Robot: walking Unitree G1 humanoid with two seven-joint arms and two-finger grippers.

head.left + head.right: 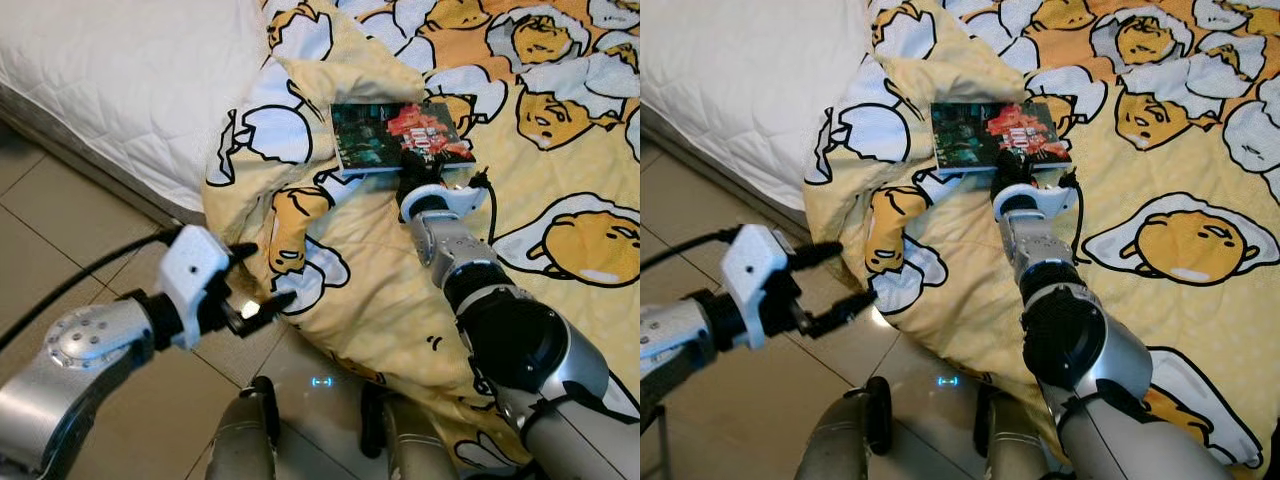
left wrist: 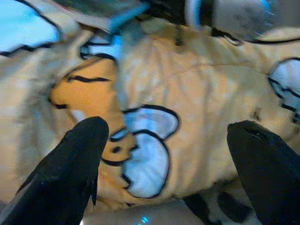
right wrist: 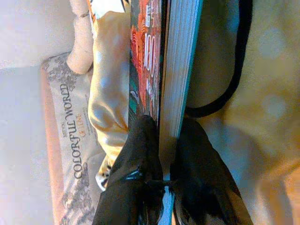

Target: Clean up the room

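right pincer [image 3: 161, 154] clamps book [image 1: 395, 137] edge on blanket [image 1: 560, 150].

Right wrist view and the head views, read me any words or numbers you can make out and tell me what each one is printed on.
"COLORFUL WORLD": on the grey patterned fabric beyond the blanket, with smaller lines by it too blurred to read.
"100": large white figures on the book cover; the other cover print is too small to read.
The right gripper is shut on the book's edge.
The yellow blanket carries cartoon pictures and no readable text.
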